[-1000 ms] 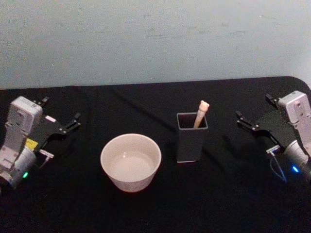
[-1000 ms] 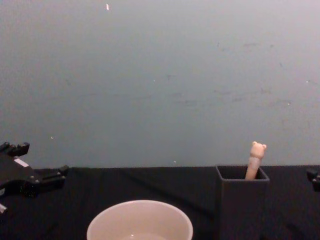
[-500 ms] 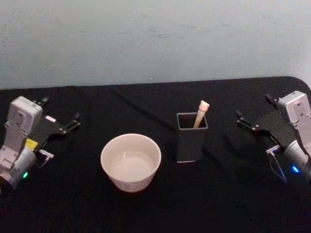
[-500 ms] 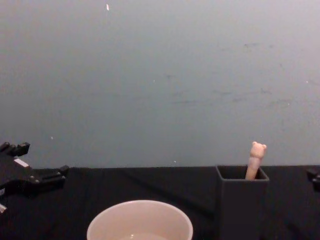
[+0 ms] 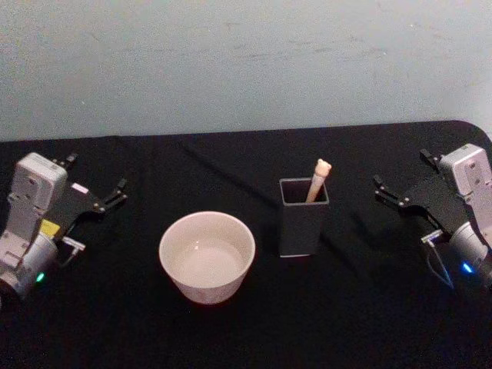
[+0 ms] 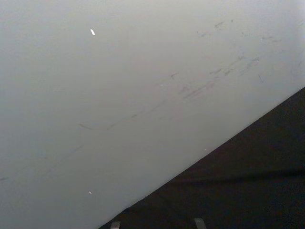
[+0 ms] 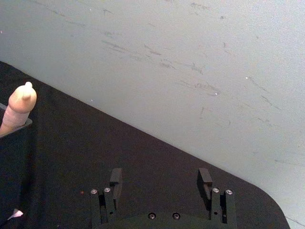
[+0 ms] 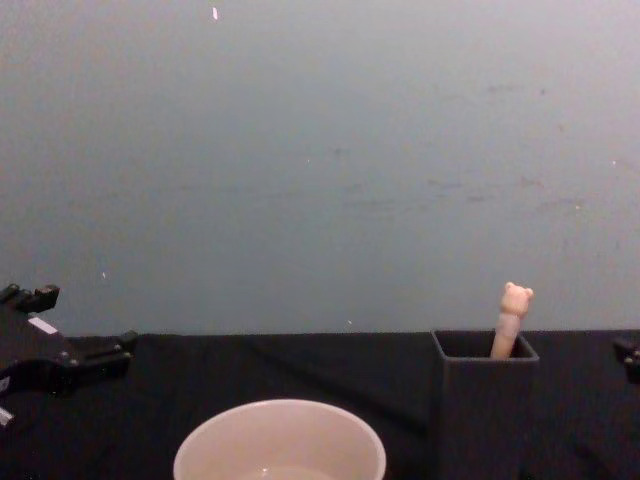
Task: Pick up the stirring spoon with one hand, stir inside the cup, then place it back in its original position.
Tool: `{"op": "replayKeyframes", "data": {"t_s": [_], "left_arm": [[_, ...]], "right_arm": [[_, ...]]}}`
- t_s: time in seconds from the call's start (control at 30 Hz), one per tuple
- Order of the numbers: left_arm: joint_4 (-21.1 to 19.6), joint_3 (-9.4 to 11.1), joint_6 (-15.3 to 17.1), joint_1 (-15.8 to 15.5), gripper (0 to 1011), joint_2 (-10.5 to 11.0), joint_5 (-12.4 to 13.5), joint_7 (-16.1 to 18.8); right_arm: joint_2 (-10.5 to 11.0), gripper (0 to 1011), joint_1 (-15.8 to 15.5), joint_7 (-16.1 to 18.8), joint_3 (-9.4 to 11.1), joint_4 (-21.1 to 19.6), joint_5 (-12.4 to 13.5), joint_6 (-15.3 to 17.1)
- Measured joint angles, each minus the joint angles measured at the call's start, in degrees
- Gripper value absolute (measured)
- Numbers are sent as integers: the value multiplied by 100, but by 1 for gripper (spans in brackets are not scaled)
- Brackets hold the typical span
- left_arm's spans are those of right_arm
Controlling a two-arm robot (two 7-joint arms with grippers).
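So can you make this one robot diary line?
stirring spoon: in dark holder, untouched | cup: left of holder | left end effector: open, idle far left | right end effector: open, idle far right

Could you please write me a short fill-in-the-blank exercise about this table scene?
1. The spoon stands in the holder, and its handle ends in a small ____ head.
2. By the robot's sides, the cup sits to the holder's ____, apart from it.
3. The left gripper and the right gripper both have their fingers ____ and hold nothing.
4. The gripper nearer the spoon is the ____ one.

Missing words: bear; left; open; right.
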Motion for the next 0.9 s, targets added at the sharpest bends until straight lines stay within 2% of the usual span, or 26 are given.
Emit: {"op": "replayKeyframes", "data": {"t_s": [0.13,0.3,0.47,0.67,0.77,0.9], "left_arm": [[0,0,0,0,1001,0,0,0],[0,0,0,0,1001,0,0,0],[0,0,0,0,1001,0,0,0],[0,0,0,0,1001,0,0,0],[0,0,0,0,1001,0,0,0],[0,0,0,0,1001,0,0,0]], "right_arm": [[-3,1004,-2,3,4,-2,0,2],[-21,1004,-82,43,159,-155,17,33],[43,1004,-245,171,330,-402,156,59],[301,1004,-642,601,614,-907,571,84],[491,1004,-920,1052,790,-1195,961,59],[620,1004,-1110,1517,902,-1374,1306,29]]}}
